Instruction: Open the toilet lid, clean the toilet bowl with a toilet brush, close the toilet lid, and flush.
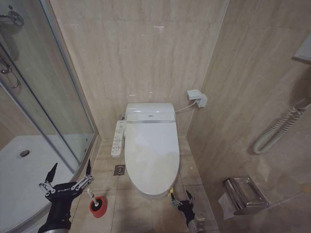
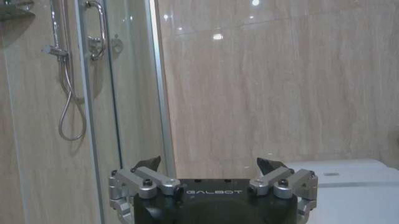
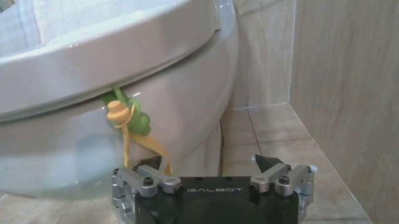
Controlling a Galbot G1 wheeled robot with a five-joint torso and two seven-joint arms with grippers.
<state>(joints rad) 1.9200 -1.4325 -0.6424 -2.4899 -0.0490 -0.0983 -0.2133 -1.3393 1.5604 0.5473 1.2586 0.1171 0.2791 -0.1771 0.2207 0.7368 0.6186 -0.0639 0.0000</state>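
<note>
Head view high, looking down; right wrist low, close beside toilet bowl (image 3: 93, 140); left wrist faces wall.

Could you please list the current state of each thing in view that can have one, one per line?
toilet lid: closed, lying flat over the bowl.
toilet brush: standing in its red holder on the floor, untouched.
left gripper: open, empty, raised beside the shower door.
right gripper: open, empty, low by the toilet's front right, near the green-yellow tag.
shower door: open.
</note>
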